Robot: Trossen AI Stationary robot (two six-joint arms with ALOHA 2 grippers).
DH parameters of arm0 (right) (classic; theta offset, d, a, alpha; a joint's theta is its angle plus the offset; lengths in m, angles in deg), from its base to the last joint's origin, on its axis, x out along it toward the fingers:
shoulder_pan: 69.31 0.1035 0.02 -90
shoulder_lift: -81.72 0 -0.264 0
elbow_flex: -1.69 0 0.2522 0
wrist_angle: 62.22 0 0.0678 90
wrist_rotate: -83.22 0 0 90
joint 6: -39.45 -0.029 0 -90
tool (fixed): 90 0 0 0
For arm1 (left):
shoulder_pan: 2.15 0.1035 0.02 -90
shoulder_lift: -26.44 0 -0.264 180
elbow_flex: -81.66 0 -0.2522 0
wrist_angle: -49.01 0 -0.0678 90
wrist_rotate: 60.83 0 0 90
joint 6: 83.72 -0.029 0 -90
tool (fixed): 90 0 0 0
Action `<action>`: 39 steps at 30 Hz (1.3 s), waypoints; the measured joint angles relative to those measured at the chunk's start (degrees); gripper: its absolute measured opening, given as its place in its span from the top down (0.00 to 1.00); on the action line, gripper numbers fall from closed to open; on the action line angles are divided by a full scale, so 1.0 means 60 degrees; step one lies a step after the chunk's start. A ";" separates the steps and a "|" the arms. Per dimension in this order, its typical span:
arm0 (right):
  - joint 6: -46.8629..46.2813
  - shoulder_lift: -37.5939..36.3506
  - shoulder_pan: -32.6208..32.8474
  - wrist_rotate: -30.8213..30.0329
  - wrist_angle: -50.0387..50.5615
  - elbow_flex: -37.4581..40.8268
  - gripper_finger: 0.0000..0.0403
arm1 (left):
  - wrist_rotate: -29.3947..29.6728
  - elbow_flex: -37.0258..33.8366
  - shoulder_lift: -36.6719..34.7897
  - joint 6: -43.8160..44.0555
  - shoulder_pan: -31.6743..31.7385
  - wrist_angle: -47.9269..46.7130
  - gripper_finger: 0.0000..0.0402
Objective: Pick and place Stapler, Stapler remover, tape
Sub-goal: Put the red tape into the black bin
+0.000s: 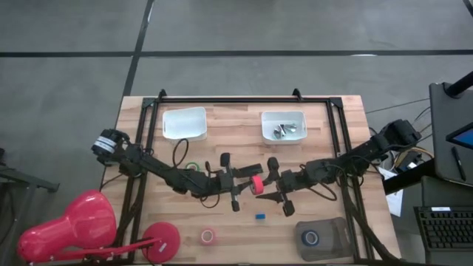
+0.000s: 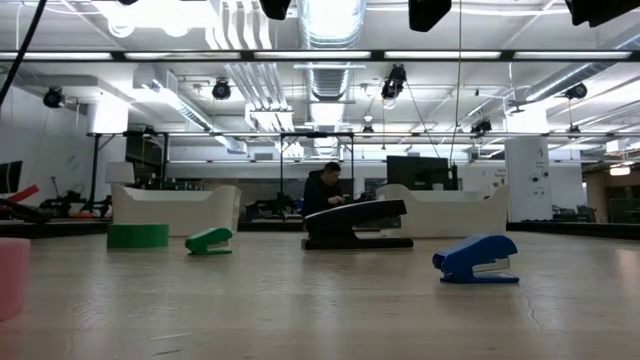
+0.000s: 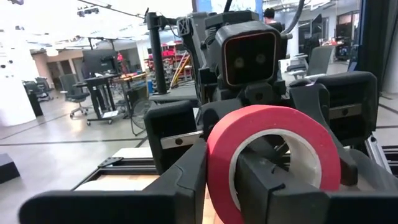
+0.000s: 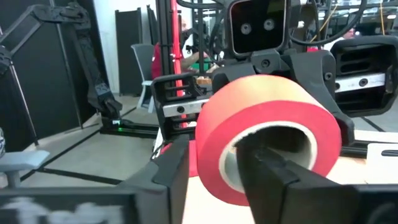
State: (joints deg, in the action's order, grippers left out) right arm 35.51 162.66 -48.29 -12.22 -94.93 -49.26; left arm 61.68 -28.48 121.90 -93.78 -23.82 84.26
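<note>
A red tape roll [image 1: 256, 183] hangs in the air over the table's middle, between my two grippers. My left gripper [image 1: 250, 182] reaches it from the table's left and my right gripper [image 1: 264, 185] from the right; both are shut on it. The black stapler [image 2: 355, 225] lies flat on the table below them, partly under the left gripper. A blue stapler remover [image 2: 477, 258] [image 1: 260, 216] and a green one [image 2: 209, 241] rest on the wood. A green tape roll [image 1: 192, 168] and a pink one [image 1: 208, 236] lie flat. My left gripper pinches the red roll's wall [image 3: 222, 180], one finger [image 3: 267, 186] inside the ring and the other [image 3: 186, 180] outside. Its fingers come level from the table's left. The roll stands on edge, lifted clear of the table. My right gripper has the same roll by its wall [image 4: 214, 174], one finger [image 4: 273, 177] inside the hole and one [image 4: 171, 174] outside. Its fingers come level from the table's right, facing the left gripper.
Two white bins stand near the far edge, the left one [image 1: 184, 123] bare inside and the right one [image 1: 284, 125] holding metal pieces. A dark tray [image 1: 322, 236] at the near right holds a blue tape roll. A large red stand [image 1: 159, 240] sits at the near left corner.
</note>
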 joint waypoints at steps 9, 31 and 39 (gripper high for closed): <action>0.0187 0.0000 0.0000 0.0020 0.0004 0.0000 0.90 | 0.0023 -0.0015 0.0000 0.0114 0.0021 -0.0068 0.81; -0.3955 -0.2495 0.1298 0.0000 0.9161 -0.1403 0.89 | -0.0038 -0.0025 -0.0758 0.0940 -0.0536 -0.2134 0.54; -0.8416 -0.1735 0.3497 0.0049 1.4786 -0.3774 0.89 | -0.0029 -0.0029 -0.0758 0.1132 -0.0544 -0.2352 0.54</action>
State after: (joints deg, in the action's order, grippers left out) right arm -14.99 152.25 -27.31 -11.93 -6.22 -71.90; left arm 61.51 -28.66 117.36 -86.99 -27.08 70.14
